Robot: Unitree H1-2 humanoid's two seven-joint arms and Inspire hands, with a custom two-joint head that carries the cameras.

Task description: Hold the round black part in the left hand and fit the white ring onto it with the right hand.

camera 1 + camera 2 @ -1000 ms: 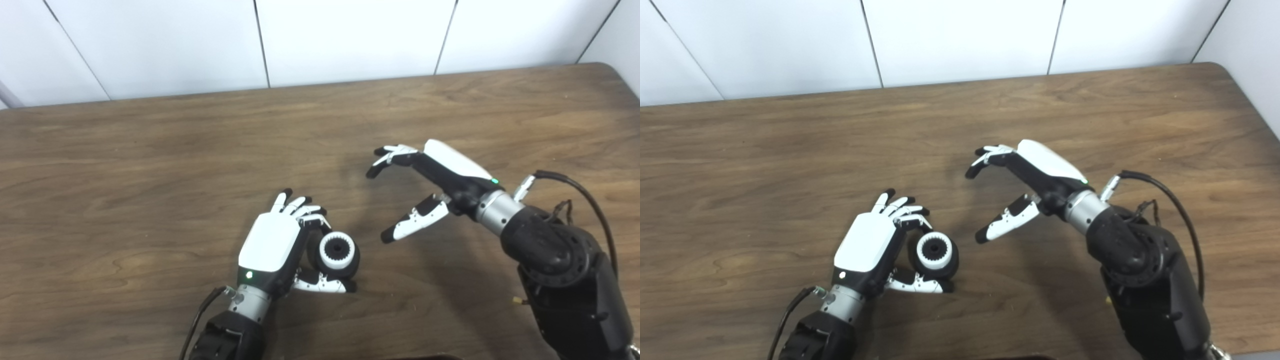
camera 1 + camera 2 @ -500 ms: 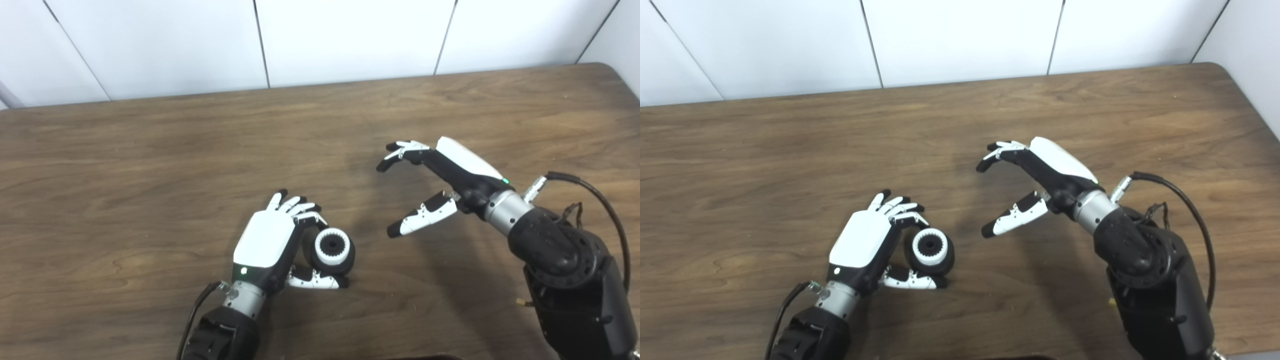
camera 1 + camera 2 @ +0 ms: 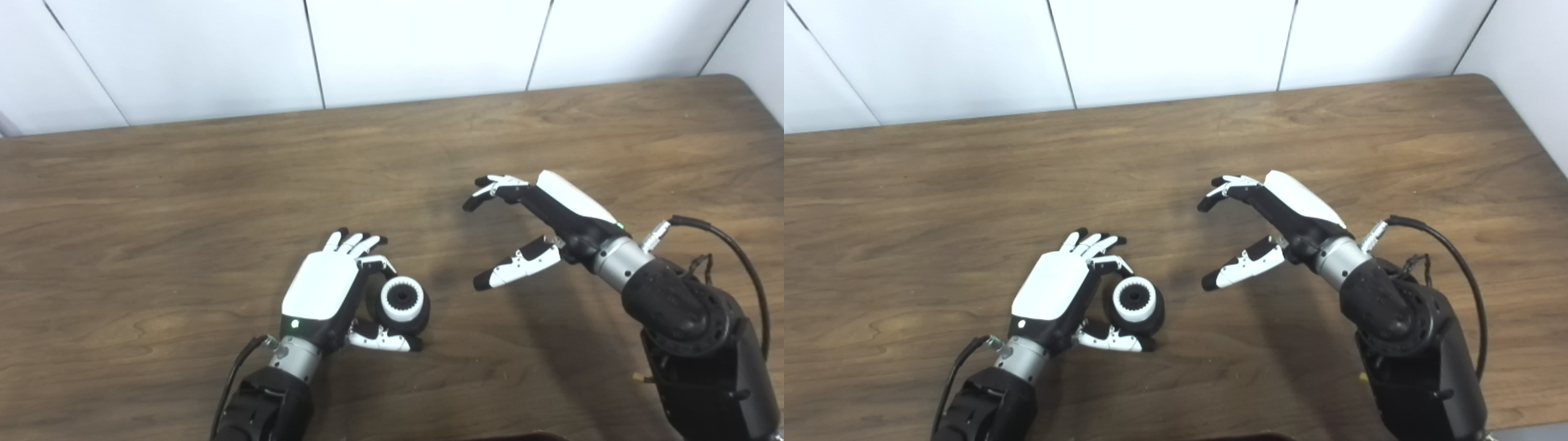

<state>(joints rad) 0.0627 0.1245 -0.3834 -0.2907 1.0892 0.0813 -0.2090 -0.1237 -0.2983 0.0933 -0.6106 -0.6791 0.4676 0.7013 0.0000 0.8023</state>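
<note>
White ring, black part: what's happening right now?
White ring seated on black part. Left hand cradling it. Right hand open, clear. Nothing between.

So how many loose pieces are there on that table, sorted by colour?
Black: 1, the round black part, in the left hand.
White: 1, the white ring, seated on its face.
Total: 2. The right hand holds nothing.

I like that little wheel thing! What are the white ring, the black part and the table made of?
White ring: probably matte plastic, with moulded teeth. Round black part: dull, maybe rubber or plastic; hard to tell. Table: wood or wood-look laminate, showing brown grain.
</note>
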